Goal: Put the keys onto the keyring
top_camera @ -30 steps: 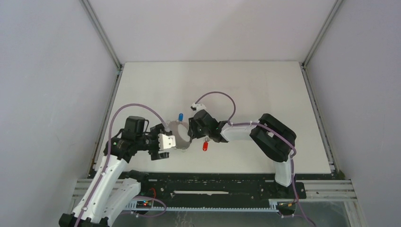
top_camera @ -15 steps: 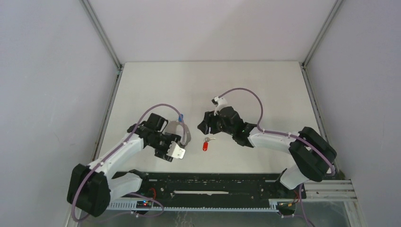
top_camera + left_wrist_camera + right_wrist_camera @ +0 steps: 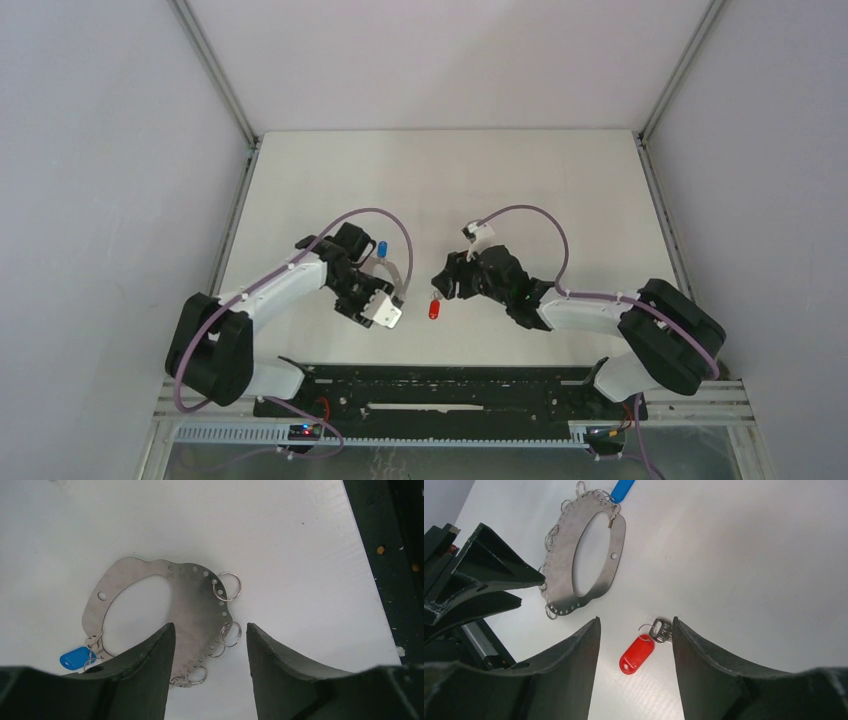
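"How's the left arm (image 3: 272, 291) sitting?"

"Elbow pushed out to its own side, forearm reaching in toward the middle, wrist tipped down. The left gripper (image 3: 210, 626) has its dark fingers (image 3: 150, 670) parted."

"And the right arm (image 3: 585, 308)?"

"Much the same, mirrored: elbow kicked out to the right, forearm stretched low toward the centre. The right gripper (image 3: 636, 621) points down, jaws apart too. The two grippers face each other, near but not touching."

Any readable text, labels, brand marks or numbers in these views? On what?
None readable.
The keyring, the red key tag and the blue key tag show no print.
Any stamp on the metal key is too small to tell.
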